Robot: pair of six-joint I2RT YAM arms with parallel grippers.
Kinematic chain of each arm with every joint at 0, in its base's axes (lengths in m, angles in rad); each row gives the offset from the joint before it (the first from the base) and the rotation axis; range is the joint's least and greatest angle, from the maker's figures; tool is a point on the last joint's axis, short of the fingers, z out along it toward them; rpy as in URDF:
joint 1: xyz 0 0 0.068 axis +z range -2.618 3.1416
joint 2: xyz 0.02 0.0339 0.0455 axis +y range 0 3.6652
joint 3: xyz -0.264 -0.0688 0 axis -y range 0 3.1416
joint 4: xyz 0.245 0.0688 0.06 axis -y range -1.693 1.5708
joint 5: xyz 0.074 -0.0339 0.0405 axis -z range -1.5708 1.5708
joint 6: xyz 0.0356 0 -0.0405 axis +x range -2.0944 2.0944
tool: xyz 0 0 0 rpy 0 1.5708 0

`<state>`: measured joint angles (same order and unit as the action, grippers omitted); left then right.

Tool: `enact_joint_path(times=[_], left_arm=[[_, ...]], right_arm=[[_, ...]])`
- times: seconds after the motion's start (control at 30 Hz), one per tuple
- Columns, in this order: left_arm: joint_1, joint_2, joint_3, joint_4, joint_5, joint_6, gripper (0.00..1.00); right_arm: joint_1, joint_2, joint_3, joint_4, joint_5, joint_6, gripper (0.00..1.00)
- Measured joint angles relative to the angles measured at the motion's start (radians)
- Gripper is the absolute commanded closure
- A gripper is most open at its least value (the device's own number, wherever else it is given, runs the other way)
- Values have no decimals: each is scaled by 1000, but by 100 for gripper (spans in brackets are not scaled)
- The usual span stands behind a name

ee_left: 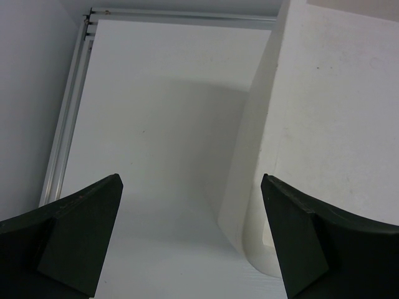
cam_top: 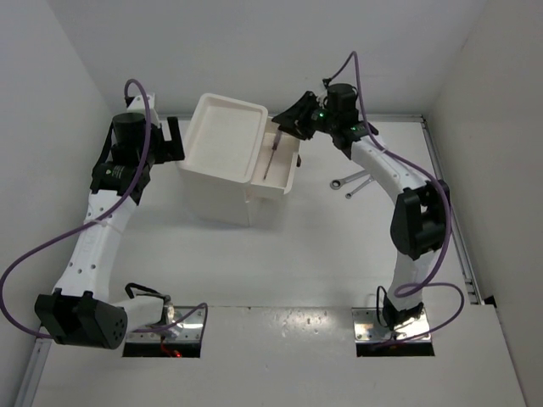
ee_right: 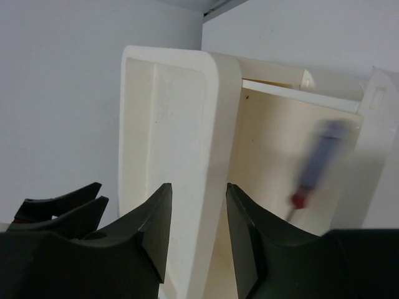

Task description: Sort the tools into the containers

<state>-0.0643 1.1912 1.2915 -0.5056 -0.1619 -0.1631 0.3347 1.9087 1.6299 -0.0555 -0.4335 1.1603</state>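
Observation:
The white cabinet (cam_top: 222, 136) stands at the back with its tray-shaped top bare. Its top drawer (cam_top: 280, 174) is pulled out to the right. The thin screwdriver (cam_top: 271, 159) lies in that drawer; in the right wrist view it is a blurred blue-red shape (ee_right: 318, 165). My right gripper (cam_top: 286, 124) is open and empty just over the drawer's far end, and its jaws (ee_right: 198, 185) straddle the cabinet's edge. My left gripper (cam_top: 174, 140) is wide open and empty (ee_left: 190, 180) beside the cabinet's left wall (ee_left: 324, 124). Two silver wrenches (cam_top: 349, 180) lie right of the drawer. The pliers are out of view.
White walls close in the table on the left, back and right. A metal rail (cam_top: 450, 212) runs along the table's right edge, and another shows in the left wrist view (ee_left: 65, 124). The arm bases sit at the near edge.

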Motion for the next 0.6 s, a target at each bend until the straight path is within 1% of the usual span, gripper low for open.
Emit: enact_joint_path(times=[0.03, 0.2, 0.3, 0.43, 0.47, 0.6], left_arm=[[0, 0, 0, 0, -1, 0, 0], [0, 0, 0, 1, -6, -3, 0], [0, 0, 0, 1, 0, -4, 0], [1, 18, 26, -2, 52, 19, 0], [1, 29, 42, -2, 73, 28, 0], [0, 77, 124, -5, 156, 70, 0]], right_arm=[[2, 0, -2, -3, 2, -2, 56], [-1, -5, -3, -6, -3, -50, 56], [-6, -47, -3, -24, -2, -142, 55], [-29, -216, -37, -54, 10, -315, 54], [-39, -267, -43, -67, 10, -372, 50], [-81, -438, -106, -118, -8, -584, 46]])
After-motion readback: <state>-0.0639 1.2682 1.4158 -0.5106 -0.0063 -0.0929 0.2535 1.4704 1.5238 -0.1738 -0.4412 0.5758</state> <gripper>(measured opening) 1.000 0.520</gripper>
